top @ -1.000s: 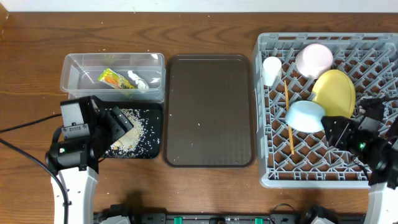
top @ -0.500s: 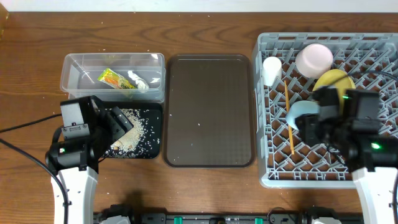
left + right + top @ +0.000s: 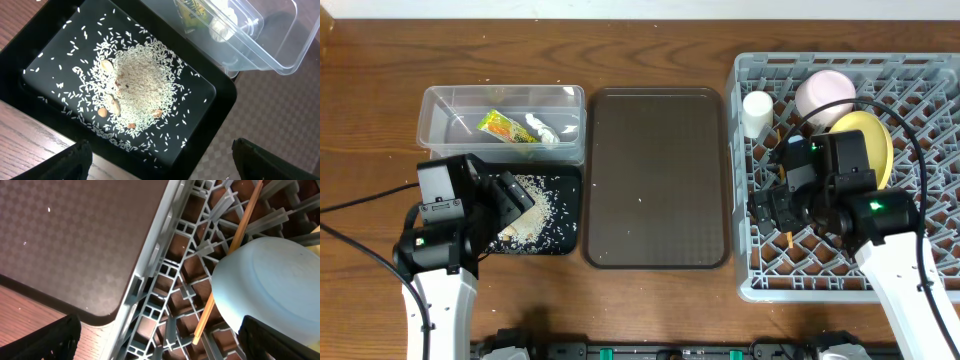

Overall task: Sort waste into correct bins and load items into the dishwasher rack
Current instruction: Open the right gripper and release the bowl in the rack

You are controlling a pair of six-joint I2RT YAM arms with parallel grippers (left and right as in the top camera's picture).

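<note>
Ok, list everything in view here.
table: one, brown wood, under everything
clear tub: one, transparent, far left
wrapper: one, green-yellow, in clear tub
tissue: one, white, in clear tub
black tray: one, black, beside clear tub
rice: scattered heap, white, in black tray
brown tray: one, dark brown, centre
rack: one, grey, right
white cup: one, white, in rack
pink cup: one, pale pink, in rack
yellow plate: one, yellow, in rack
blue bowl: one, light blue, in rack
chopstick: one visible, wooden, in rack by blue bowl
left claw: one, black, open above black tray
right claw: one, black, open above rack
</note>
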